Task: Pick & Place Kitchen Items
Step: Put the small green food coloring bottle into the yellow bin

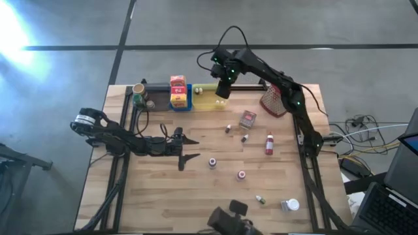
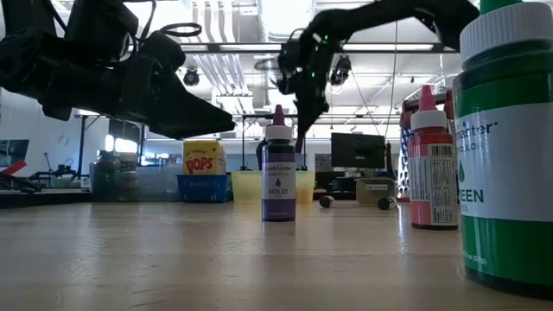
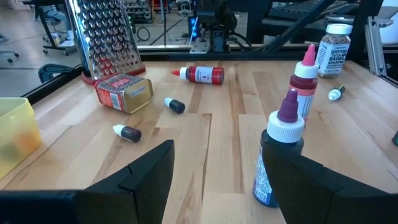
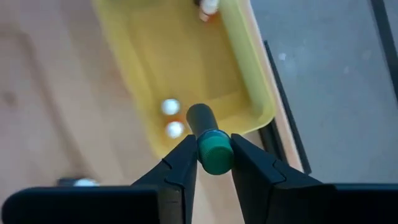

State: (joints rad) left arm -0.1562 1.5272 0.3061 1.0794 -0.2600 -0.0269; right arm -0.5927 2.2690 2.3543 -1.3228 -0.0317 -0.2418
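Yellow tray (image 4: 249,81): white-capped bottles (image 4: 171,118) inside; right pincer (image 4: 214,163) above it, clamped on green-capped bottle (image 4: 213,149). Left pincer (image 1: 188,149) apart, empty, over counter (image 1: 163,196). Roughly ten items remain loose.

Left arm stretched low across the table from its left side, forearm pointing right toward the middle; left gripper (image 1: 185,149) level, fingers (image 3: 146,174) spread wide with nothing between them. Right arm arched up from its base at the right edge, reaching over to the far side; right gripper (image 1: 223,89) pointing down, fingers (image 4: 177,165) pinched on a small green-capped bottle (image 4: 208,146).
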